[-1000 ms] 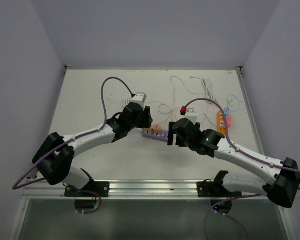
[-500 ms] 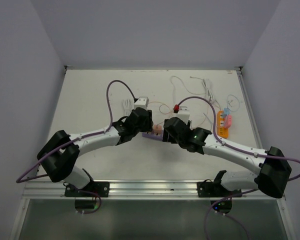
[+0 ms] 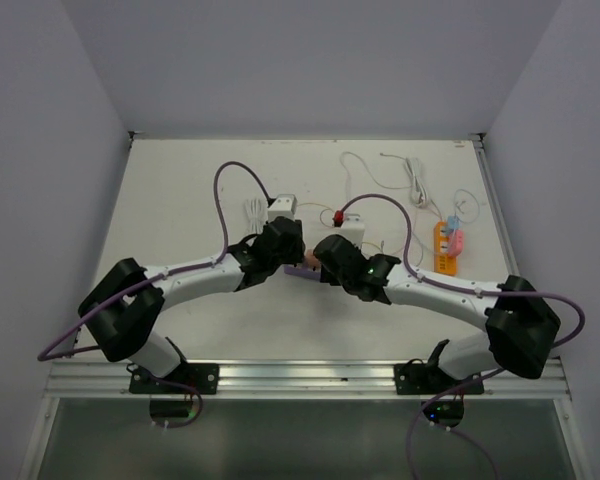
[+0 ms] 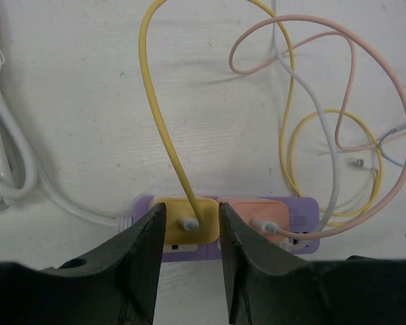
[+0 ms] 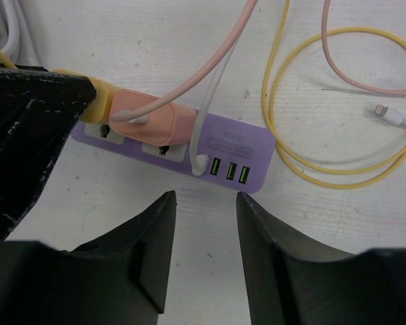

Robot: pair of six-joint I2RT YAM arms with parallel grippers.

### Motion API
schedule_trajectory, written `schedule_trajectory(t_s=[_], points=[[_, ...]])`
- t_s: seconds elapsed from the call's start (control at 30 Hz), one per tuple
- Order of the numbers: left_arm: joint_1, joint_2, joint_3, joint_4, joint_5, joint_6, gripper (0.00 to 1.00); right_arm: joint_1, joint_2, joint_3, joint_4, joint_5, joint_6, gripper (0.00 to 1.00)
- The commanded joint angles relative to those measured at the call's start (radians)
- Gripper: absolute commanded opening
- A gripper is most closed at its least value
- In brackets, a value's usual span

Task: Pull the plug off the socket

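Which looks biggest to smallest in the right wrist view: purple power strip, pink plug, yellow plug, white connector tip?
1. purple power strip
2. pink plug
3. white connector tip
Unranked: yellow plug, mostly hidden here. All lie on the table, so nearness to the camera hardly skews the order.

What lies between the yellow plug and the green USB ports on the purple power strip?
Right wrist view: the pink plug beside the yellow plug, then a white cable's end just before the green USB ports.

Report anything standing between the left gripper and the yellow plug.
Nothing visible: the left gripper has its fingers against both sides of the yellow plug in the purple power strip; the pink plug adjoins it.
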State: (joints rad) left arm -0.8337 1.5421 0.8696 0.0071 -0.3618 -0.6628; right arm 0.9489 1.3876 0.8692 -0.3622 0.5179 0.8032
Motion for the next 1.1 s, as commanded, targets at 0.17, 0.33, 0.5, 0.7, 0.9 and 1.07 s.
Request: schedule_trajectory(t_s=[0.17, 0.33, 0.5, 0.7, 0.9, 1.07], points=[[-0.018, 0.050, -0.015, -0.006, -0.017, -0.043, 0.40, 0.004, 0.079, 0.002, 0.104, 0.077, 0.004, 0.33], [-0.024, 0.056, -0.017, -0.006, -0.022, -0.050, 0.40, 0.007, 0.116, 0.016, 0.115, 0.083, 0.002, 0.32], [-0.030, 0.058, -0.018, -0.037, -0.023, -0.058, 0.39, 0.011, 0.157, 0.042, 0.100, 0.103, 0.005, 0.31], [-0.031, 0.069, -0.015, -0.048, -0.023, -0.070, 0.38, 0.014, 0.197, 0.045, 0.114, 0.110, 0.017, 0.25], [-0.033, 0.072, -0.021, -0.059, -0.037, -0.087, 0.38, 0.014, 0.206, 0.031, 0.124, 0.131, 0.031, 0.15], [-0.033, 0.087, -0.030, -0.067, -0.032, -0.110, 0.37, 0.016, 0.202, 0.031, 0.118, 0.151, 0.036, 0.00]])
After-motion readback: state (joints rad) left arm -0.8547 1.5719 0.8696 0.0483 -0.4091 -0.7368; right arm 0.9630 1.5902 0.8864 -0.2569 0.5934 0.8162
